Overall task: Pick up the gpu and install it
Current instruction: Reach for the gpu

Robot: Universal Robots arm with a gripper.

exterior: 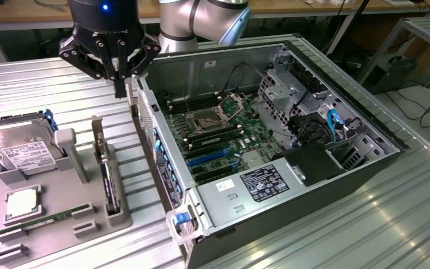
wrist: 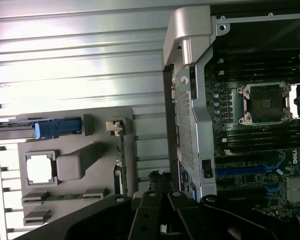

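Exterior view first: the gripper (exterior: 119, 88) hangs over the ribbed metal counter (exterior: 51, 95), just beside the back wall of the open pc case (exterior: 364, 168), on the exterior view's left of that wall. The jaws are clenched together and, as far as I can see, there's nothing between them. The gpu (exterior: 108, 179) stands on its edge in a slot of the grey holder (exterior: 65, 224), along the side of the holder nearest the case. It sits lower than the gripper and apart from it, no contact. The same holder also carries a hard drive (exterior: 22, 151) with a white label, a processor chip (exterior: 22, 203) and a narrow green memory stick (exterior: 47, 219). Inside the case you can see the motherboard (exterior: 215, 140) with its blue slots

Wrist view: the gripper (wrist: 160, 181) looks pinched shut and empty, hovering over the strip of counter (wrist: 80, 60) between the holder (wrist: 90, 115) and the case (wrist: 190, 100). The gpu (wrist: 122, 160) shows edge-on as a thin line along the holder's case-side edge, near the gripper but not touching it. The processor chip (wrist: 40, 169) sits in its pocket, and on the motherboard (wrist: 260, 150) the cpu socket (wrist: 265, 102) is open to view
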